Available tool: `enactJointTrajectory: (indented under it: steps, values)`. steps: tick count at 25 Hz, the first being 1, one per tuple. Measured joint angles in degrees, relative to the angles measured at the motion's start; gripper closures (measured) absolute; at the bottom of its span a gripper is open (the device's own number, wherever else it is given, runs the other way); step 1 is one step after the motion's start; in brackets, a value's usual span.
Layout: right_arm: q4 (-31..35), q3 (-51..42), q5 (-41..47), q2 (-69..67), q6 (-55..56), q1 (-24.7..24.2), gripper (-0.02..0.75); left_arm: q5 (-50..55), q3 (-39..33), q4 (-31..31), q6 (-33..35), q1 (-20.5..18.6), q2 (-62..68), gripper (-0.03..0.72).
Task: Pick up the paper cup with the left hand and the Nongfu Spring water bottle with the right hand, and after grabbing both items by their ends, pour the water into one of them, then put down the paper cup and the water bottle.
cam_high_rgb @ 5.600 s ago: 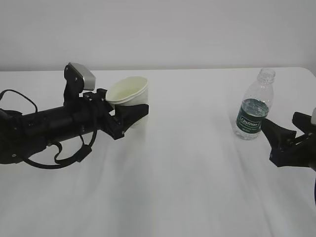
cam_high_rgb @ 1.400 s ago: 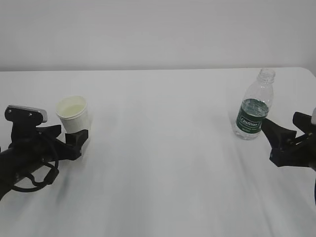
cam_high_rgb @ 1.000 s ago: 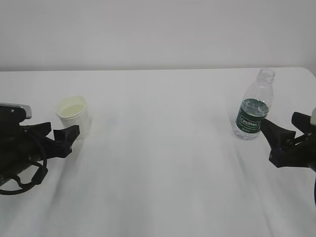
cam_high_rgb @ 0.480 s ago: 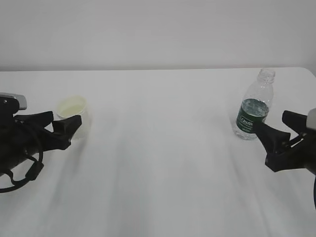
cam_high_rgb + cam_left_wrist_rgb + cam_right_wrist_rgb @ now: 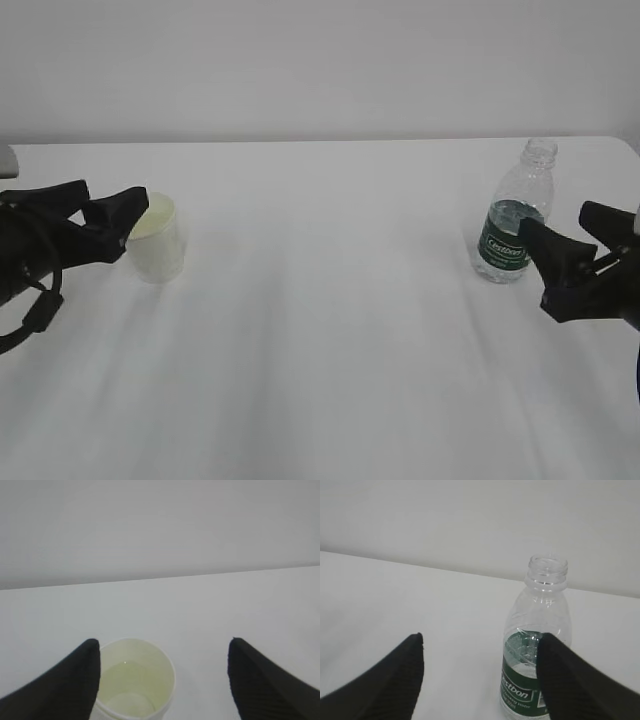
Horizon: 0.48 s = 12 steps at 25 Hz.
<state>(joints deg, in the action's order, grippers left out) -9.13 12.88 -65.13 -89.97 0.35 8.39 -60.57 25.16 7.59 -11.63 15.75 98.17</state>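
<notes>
The paper cup stands upright on the white table at the left, with pale liquid inside. My left gripper hovers open just left of the cup and above its rim; in the left wrist view the cup sits low beside the left finger, and nothing is gripped. The C'estbon water bottle stands uncapped at the right, with a little water at label height. My right gripper is open just right of it and apart from it. In the right wrist view the bottle stands beyond the right finger, which hides part of it.
The white tabletop runs between cup and bottle. A pale wall rises behind the table's far edge. The table's right corner lies just beyond the bottle.
My left gripper has set the cup down farther left and risen above its rim; the cup stays standing on the table. My right gripper has lifted slightly beside the bottle.
</notes>
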Motion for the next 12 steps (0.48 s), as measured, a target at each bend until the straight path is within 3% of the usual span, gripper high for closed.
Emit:
enactJointTrajectory:
  steps: [12]
  values:
    - [0.12, 5.26, 8.95, 2.04, 4.65, 0.0, 0.205, 21.49, -0.46, 0.0, -0.87, 0.0, -17.83, 0.12]
